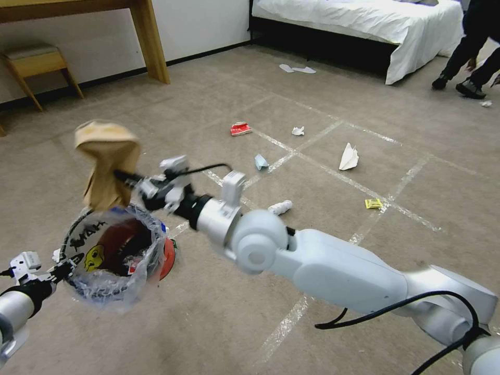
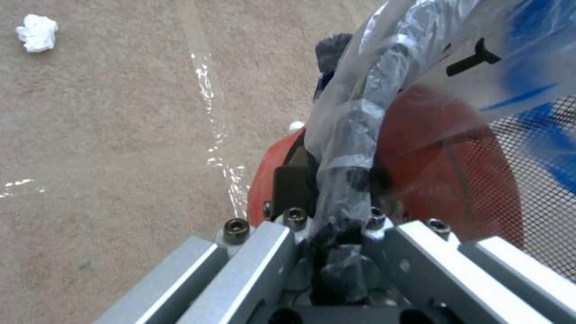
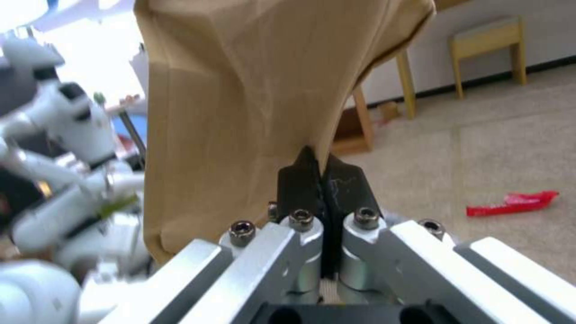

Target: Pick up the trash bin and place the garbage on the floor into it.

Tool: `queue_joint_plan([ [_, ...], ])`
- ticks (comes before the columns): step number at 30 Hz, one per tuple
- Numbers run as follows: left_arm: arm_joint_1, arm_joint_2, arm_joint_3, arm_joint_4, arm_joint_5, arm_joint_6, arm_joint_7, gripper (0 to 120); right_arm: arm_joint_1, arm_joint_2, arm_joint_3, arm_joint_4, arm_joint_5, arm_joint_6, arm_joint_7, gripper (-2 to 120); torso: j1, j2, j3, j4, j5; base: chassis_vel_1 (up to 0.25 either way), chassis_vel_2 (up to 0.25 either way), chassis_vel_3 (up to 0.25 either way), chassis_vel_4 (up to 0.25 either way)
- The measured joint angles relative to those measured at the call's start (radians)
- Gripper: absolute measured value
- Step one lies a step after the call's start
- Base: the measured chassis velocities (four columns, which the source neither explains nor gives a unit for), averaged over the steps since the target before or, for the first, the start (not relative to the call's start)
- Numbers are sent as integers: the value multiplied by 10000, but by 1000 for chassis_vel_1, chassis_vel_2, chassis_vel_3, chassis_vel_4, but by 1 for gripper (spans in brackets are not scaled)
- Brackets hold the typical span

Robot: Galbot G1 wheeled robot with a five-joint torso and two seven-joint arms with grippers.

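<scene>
Pinching the upright brown paper bag (image 1: 107, 164), the right end effector (image 1: 125, 177) hangs above the trash bin (image 1: 117, 255).

red bin (image 1: 117, 255) held up | brown bag (image 1: 107, 164) above | litter on carpet (image 1: 208, 323)

occluded: trash bin (image 1: 117, 250) far rim, behind paper bag (image 1: 107, 161) | cropped: bed (image 1: 364, 21)

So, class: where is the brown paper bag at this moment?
In the head view, the brown paper bag hangs on the robot's left side, pinched by the right end effector directly above the trash bin, held by the left end effector.
</scene>
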Motion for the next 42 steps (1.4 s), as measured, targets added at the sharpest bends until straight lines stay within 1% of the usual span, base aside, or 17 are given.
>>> queue_joint_plan([
  [8, 65, -4, -13, -84, -3, 2, -6, 0, 117, 200, -745, -448, -658, 19, 55, 0, 0, 0, 0, -1, 1, 0, 0, 0, 0],
  [10, 95, -14, -34, -107, -3, 2, -6, 0, 128, 414, -971, -775, -960, 56, 67, 0, 1, 0, 0, 0, 1, 0, 0, 0, 0],
  [13, 108, -21, -35, -110, -3, 2, -6, 0, 150, 502, -1033, -887, -1048, 61, 80, 0, 0, 0, 0, -1, 1, 0, 0, 0, 0],
  [15, 117, -55, -40, -114, -1, 3, 0, 0, 226, 708, -1166, -1268, -1347, 82, 96, 0, 0, 1, 0, 0, 1, 0, 0, 0, 0],
  [21, 115, -70, -41, -115, 24, 2, 19, 0, 296, 759, -1236, -1544, -1575, 76, 61, 0, 1, 0, 0, -1, 2, 0, 0, 0, 0],
  [29, 80, -71, -35, -82, 35, 1, 21, 0, 319, 747, -1407, -1475, -1692, -38, 176, 0, 0, 1, 0, 0, 2, 0, 0, 0, 0],
  [30, 80, -71, -35, -81, 36, 0, 21, 0, 318, 747, -1441, -1469, -1729, -45, 211, 4, 0, 0, 0, 0, 2, 0, 0, 0, 0],
  [31, 80, -71, -35, -81, 36, 0, 21, 0, 318, 747, -1441, -1469, -1729, -45, 211, 4, 0, 0, 0, 0, 2, 0, 0, 0, 0],
  [32, 83, -74, -35, -81, 37, 0, 22, 0, 314, 746, -1461, -1466, -1755, -46, 212, 10, 0, 1, 0, -1, 2, 0, 0, 0, 0],
  [33, 84, -80, -33, -82, 38, -1, 22, 0, 309, 747, -1469, -1463, -1764, -47, 213, 15, 1, 0, 0, -1, 2, 0, 0, 0, 0],
  [34, 84, -80, -33, -82, 38, -1, 22, 0, 309, 747, -1469, -1463, -1764, -47, 213, 15, 1, 0, 0, -1, 2, 0, 0, 0, 0],
  [36, 86, -101, -31, -81, 44, -2, 24, 0, 291, 758, -1479, -1460, -1794, -53, 220, 27, 1, 0, 0, -1, 2, 0, 0, 0, 0],
  [37, 86, -101, -31, -81, 44, -2, 24, 0, 291, 758, -1479, -1460, -1794, -53, 220, 27, 1, 0, 0, -1, 2, 0, 0, 0, 0],
  [39, 104, -110, -32, -82, 49, -5, 32, 0, 278, 762, -1476, -1445, -1812, -57, 222, 39, 0, 0, 0, 0, 2, 0, 0, 0, 0],
  [40, 104, -110, -32, -82, 49, -5, 32, 0, 278, 762, -1476, -1445, -1812, -57, 222, 39, 0, 0, 0, 0, 2, 0, 0, 0, 0],
  [41, 112, -115, -35, -82, 53, -6, 36, 0, 276, 759, -1465, -1434, -1816, -56, 219, 45, 0, 1, 0, 0, 2, 0, 0, 0, 0],
  [42, 114, -118, -37, -82, 55, -7, 39, 0, 275, 753, -1446, -1427, -1822, -56, 215, 48, 0, 0, 0, 0, 2, 0, 0, 0, 0],
])
